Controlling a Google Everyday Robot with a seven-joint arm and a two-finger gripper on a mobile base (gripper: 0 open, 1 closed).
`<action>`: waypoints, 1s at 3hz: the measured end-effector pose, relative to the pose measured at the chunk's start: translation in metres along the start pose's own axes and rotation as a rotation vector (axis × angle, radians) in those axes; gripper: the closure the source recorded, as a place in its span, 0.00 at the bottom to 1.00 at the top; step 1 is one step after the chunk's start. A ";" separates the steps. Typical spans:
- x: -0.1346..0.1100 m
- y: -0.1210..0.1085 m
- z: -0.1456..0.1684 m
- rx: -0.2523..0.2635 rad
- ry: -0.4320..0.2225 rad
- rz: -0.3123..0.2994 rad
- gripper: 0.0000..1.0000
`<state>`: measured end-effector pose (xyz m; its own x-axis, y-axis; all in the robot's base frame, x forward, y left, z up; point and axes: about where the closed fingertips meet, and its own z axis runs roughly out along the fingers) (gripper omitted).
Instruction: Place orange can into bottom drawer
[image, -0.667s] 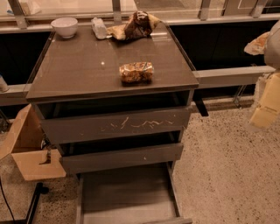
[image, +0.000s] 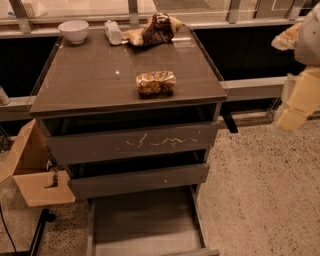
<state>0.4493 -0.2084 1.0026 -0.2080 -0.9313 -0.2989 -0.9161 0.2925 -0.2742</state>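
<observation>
While I look down at the brown cabinet (image: 90, 85), the orange can (image: 156, 82) is lying on its side on the top, near the front edge and a little right of centre. Nothing is touching it. My gripper (image: 296, 102) hangs at the far right of the view, off the cabinet's side and well apart from the can; the claw is spread wide. The bottom drawer (image: 145, 225) is pulled out, its flat floor showing. Above it sit the plain-fronted drawer (image: 140, 181) and the scratched drawer (image: 135, 143). Along the back edge: a white bowl (image: 73, 31), a clear bottle (image: 113, 32) and a snack bag (image: 152, 30).
</observation>
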 end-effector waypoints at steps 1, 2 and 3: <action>-0.017 -0.017 0.000 0.015 -0.035 -0.038 0.00; -0.040 -0.039 0.005 0.032 -0.062 -0.078 0.00; -0.077 -0.064 0.027 0.039 -0.081 -0.131 0.00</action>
<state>0.5332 -0.1500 1.0184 -0.0580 -0.9420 -0.3305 -0.9192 0.1796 -0.3506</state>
